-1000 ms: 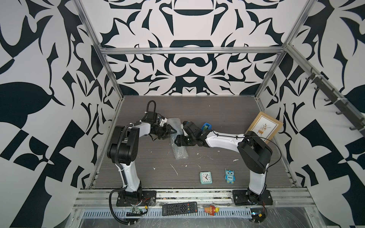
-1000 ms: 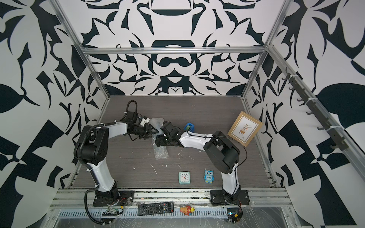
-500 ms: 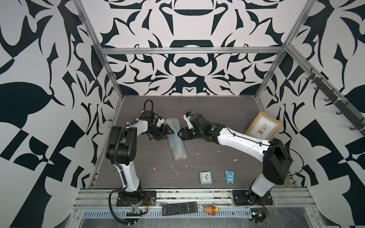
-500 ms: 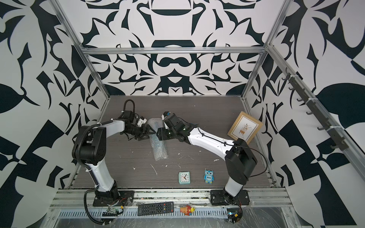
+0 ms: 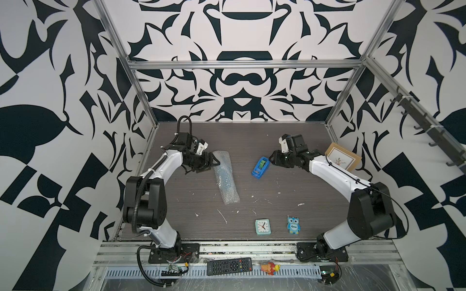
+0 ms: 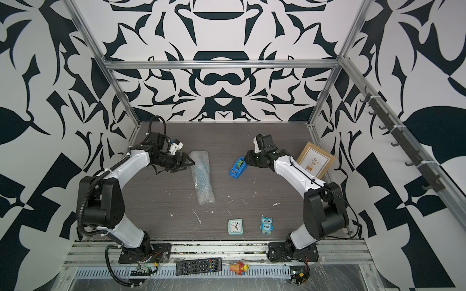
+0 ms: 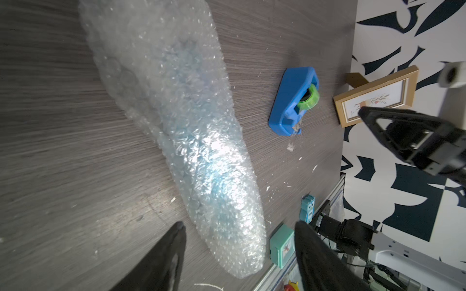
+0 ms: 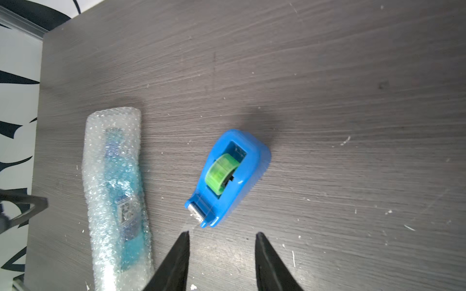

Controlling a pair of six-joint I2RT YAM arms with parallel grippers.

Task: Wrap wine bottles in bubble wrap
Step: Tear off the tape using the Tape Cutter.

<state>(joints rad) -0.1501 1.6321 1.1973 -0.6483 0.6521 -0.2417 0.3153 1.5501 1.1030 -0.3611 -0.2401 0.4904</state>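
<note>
Top views, axis: wrapped bottle point(image 5: 223, 175) lies upper-to-lower frame.
nearer: my left hand point(image 5: 209, 165), apart, beside bubble wrap point(image 5: 230, 195).
right hand point(image 5: 273, 160): apart.

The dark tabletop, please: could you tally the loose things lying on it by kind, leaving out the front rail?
wine bottle: 1
bubble wrap, rolled around that bottle: 1
blue tape dispenser: 1
small clock: 1
owl figure: 1
picture frame: 1
Total: 6
</note>
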